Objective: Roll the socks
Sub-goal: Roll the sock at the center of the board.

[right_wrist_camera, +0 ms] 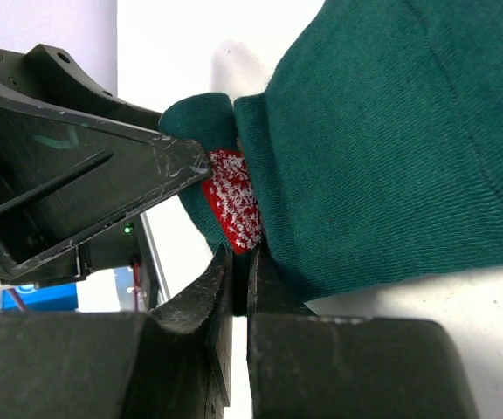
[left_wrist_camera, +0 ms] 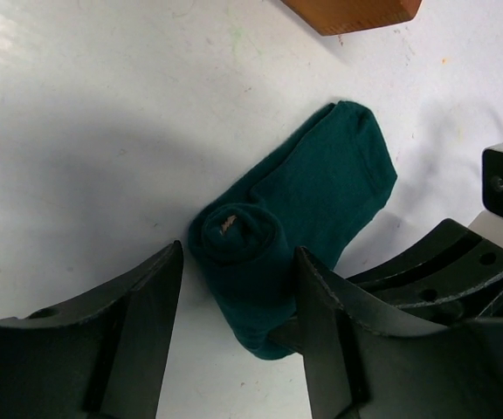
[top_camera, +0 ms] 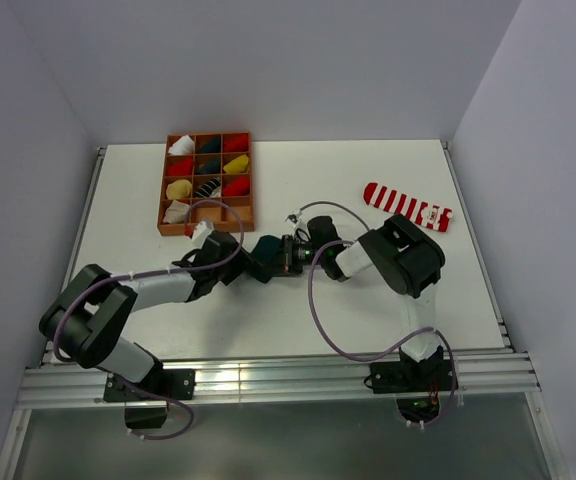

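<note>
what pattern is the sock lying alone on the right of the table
Red-and-white stripes; the sock shows best in the top view.

I see the white table (top_camera: 368, 180) carrying three things. A wooden compartment tray (top_camera: 208, 229) sits toward eleven o'clock, close to the far edge. A red-and-white striped sock (top_camera: 406, 206) lies flat at two o'clock. The dark green sock (top_camera: 266, 246) lies near the centre, one end rolled, the rest flat.
</note>
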`<state>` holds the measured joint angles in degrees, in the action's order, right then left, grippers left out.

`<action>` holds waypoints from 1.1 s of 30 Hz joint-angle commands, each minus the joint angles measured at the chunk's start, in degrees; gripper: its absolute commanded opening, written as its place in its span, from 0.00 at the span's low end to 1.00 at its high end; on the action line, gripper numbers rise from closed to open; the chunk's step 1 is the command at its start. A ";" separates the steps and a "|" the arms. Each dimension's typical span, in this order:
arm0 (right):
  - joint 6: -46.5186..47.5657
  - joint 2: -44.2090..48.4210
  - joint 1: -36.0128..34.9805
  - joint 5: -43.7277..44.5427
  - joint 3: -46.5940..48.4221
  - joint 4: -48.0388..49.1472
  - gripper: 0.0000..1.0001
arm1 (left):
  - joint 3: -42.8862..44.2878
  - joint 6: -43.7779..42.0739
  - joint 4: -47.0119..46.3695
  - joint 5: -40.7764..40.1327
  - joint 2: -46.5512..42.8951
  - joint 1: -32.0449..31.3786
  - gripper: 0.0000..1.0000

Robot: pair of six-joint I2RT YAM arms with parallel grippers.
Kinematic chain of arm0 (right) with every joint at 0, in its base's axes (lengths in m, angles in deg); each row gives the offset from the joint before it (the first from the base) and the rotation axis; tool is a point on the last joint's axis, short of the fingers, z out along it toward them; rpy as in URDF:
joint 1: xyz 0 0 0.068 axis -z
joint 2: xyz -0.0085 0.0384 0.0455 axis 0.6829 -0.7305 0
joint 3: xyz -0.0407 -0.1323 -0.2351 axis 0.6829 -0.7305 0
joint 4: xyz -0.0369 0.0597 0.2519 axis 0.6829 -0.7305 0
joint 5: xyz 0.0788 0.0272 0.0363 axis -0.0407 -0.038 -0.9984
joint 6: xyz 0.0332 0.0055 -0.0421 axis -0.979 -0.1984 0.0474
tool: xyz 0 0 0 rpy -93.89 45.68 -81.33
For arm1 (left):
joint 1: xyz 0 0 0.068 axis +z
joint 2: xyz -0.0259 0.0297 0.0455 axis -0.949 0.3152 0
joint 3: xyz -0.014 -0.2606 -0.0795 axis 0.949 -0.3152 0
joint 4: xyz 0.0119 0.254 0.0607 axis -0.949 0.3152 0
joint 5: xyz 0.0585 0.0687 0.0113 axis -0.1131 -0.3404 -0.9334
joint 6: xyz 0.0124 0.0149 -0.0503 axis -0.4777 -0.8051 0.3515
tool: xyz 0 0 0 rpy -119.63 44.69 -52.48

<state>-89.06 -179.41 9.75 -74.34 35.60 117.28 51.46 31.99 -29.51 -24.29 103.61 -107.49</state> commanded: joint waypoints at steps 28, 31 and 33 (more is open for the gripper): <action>28.36 30.86 -15.09 50.04 -7.17 -23.07 0.45 | 12.41 -6.50 21.52 1.97 9.81 -0.44 0.15; 32.57 30.25 -19.84 55.58 -6.12 -21.75 0.47 | 12.76 -6.76 22.05 2.14 9.28 -0.44 0.15; 34.34 28.67 -22.66 58.65 -4.81 -21.22 0.47 | 13.02 -6.85 22.31 2.32 9.28 -0.53 0.15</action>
<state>-61.63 -149.71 -10.32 -26.49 28.89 95.88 64.61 28.14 -15.48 -21.38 112.00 -107.88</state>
